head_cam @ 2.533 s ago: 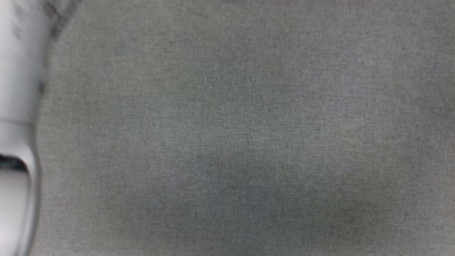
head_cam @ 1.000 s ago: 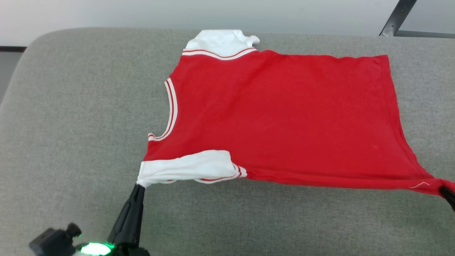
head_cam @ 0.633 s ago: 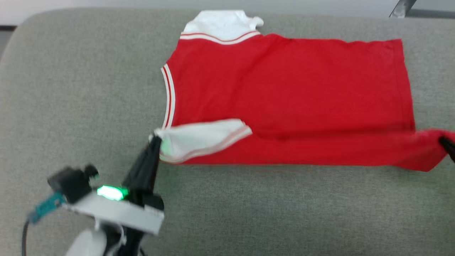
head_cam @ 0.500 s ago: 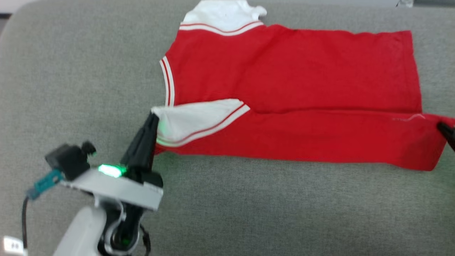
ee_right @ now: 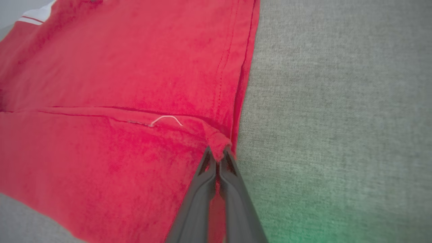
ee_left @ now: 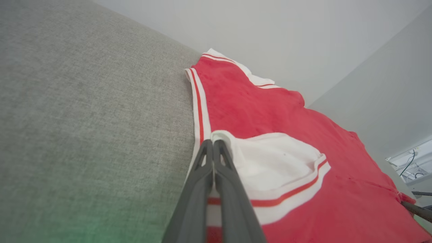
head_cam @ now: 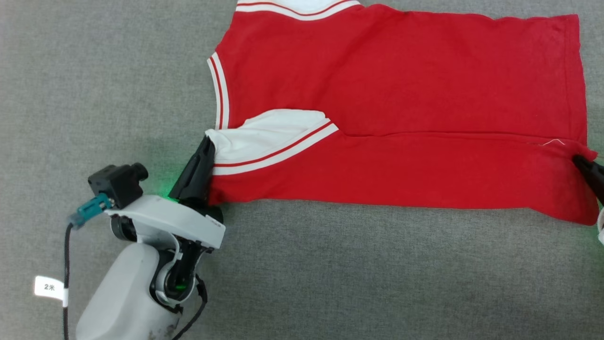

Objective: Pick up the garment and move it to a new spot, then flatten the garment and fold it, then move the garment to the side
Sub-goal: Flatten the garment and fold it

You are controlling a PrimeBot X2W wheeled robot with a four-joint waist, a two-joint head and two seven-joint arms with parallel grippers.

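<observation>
The red garment (head_cam: 396,94) lies spread on the grey cushion, its near long edge folded over onto the rest. My left gripper (head_cam: 205,141) is shut on the white striped shoulder corner (head_cam: 264,137) at the fold's left end; in the left wrist view the left gripper (ee_left: 213,143) pinches that white cloth (ee_left: 270,162). At the right edge, my right gripper (head_cam: 579,161) is shut on the red hem corner. The right wrist view has the right gripper (ee_right: 217,152) clamped on that corner of the garment (ee_right: 118,67), beside a loose white thread (ee_right: 165,118).
The grey fabric cushion (head_cam: 330,274) stretches wide to the left of and nearer than the garment. A pale wall (ee_left: 270,30) rises behind the cushion's far edge in the left wrist view.
Both grippers have carried the near edge of the garment away from me and laid it over the body as a fold. The head camera has tilted down, hiding the cushion's far edge.
</observation>
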